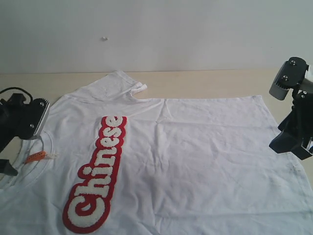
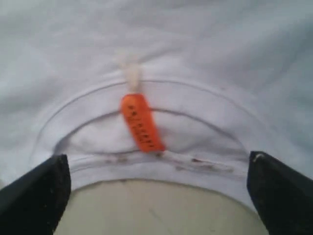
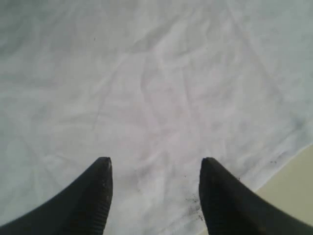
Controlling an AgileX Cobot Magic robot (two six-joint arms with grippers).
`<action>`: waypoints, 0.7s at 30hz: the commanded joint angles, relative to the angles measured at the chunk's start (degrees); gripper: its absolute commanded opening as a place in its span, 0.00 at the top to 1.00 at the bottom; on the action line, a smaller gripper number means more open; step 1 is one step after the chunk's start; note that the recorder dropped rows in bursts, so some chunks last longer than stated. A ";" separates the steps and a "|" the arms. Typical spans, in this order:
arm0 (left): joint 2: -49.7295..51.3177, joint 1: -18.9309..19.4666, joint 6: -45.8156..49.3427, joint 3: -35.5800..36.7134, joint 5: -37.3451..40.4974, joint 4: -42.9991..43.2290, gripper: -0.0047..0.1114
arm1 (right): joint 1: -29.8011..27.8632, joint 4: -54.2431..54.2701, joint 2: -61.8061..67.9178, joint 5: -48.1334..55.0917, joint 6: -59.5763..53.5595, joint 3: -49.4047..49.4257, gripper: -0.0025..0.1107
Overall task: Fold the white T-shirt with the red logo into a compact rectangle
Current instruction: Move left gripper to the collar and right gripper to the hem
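**Exterior view:** the white T-shirt (image 1: pixel 195 156) lies spread face-up and wrinkled across the pale bench (image 1: pixel 220 83). Its red logo (image 1: pixel 98 176) runs crosswise near the neck, and one sleeve (image 1: pixel 136 89) is bunched at the far side. The left gripper (image 1: pixel 14 147) sits at the neck end beside the orange tag (image 1: pixel 36 156). The right gripper (image 1: pixel 292 142) hangs over the opposite end.

**Left wrist view:** the jaws stand wide and empty, straddling the ribbed collar (image 2: pixel 146 164), with bare bench showing below the neckline.

**Right wrist view:** the jaws are parted and hold nothing, above plain cloth close to the shirt's edge (image 3: pixel 286 147).

The cotton looks light, soft and limp, and will likely sag and drag rather than keep its shape. The firmer stitched collar, shoulders and edge seem the best places to pinch, taking both layers together.
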 commanded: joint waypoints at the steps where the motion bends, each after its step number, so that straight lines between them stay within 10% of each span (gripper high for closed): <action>1: 1.05 1.62 8.10 -6.43 18.05 -10.76 0.16 | 0.13 0.61 0.08 0.08 -0.13 -0.55 0.51; 21: 8.47 9.58 13.75 -11.36 15.23 -9.54 0.16 | 0.13 -11.94 0.20 -3.43 -7.66 -0.55 0.46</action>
